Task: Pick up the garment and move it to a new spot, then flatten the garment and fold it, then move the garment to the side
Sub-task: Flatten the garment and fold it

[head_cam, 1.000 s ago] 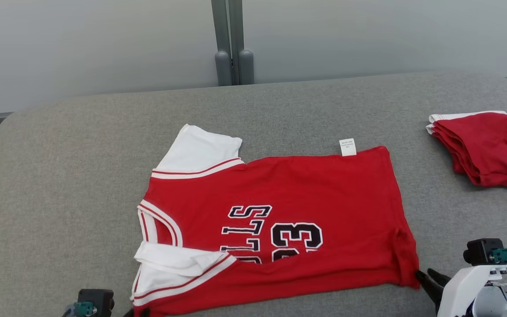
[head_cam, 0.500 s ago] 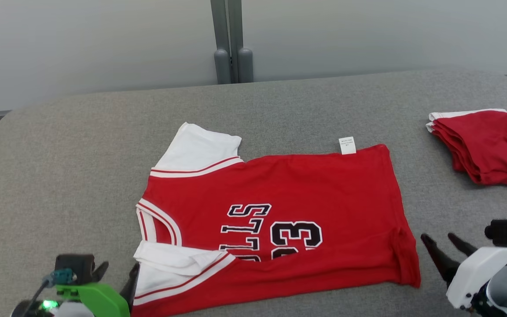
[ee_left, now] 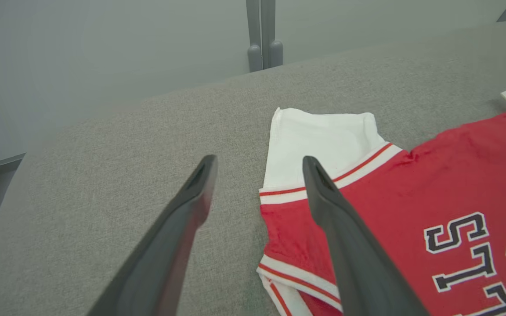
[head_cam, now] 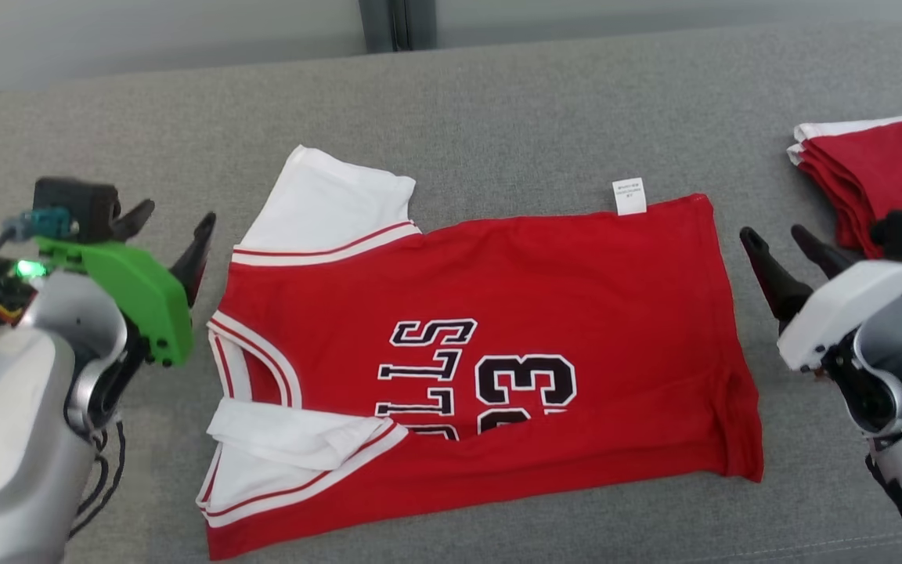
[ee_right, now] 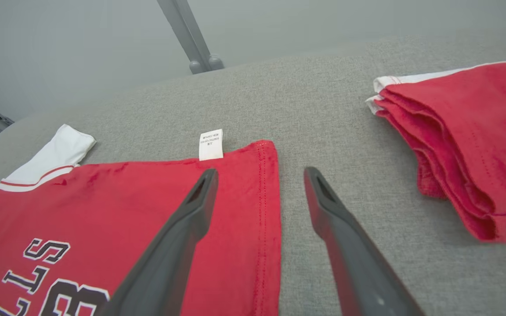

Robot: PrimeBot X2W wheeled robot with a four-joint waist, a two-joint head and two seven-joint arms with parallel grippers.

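Left gripper [head_cam: 177, 215]: sits just off the collar end of the garment. Its two dark fingers are spread wide with nothing between them. In the left wrist view, one finger lies over bare grey padding and the other over the seam where white sleeve meets red body. Neither finger touches the cloth.

Red jersey [head_cam: 576, 313]: lies in the middle of the grey padded surface [head_cam: 498, 94], collar to the left and hem to the right, black-and-white lettering and number facing up.
- The far white sleeve [head_cam: 326, 204] is spread flat.
- The near sleeve [head_cam: 294, 439] is bunched and turned over onto the body.
- The near long edge is folded up over the body and covers the lower part of the number.
- A small white label [head_cam: 629, 196] sticks out from the far edge, close to the hem.

Right gripper [head_cam: 772, 235]: sits just beside the hem. Its fingers are as wide apart as the left ones and hold nothing. In the right wrist view, one finger is over the red hem strip and the other over bare padding.

Far right: a folded red pile [head_cam: 882, 172] with white trim, apart from the jersey.
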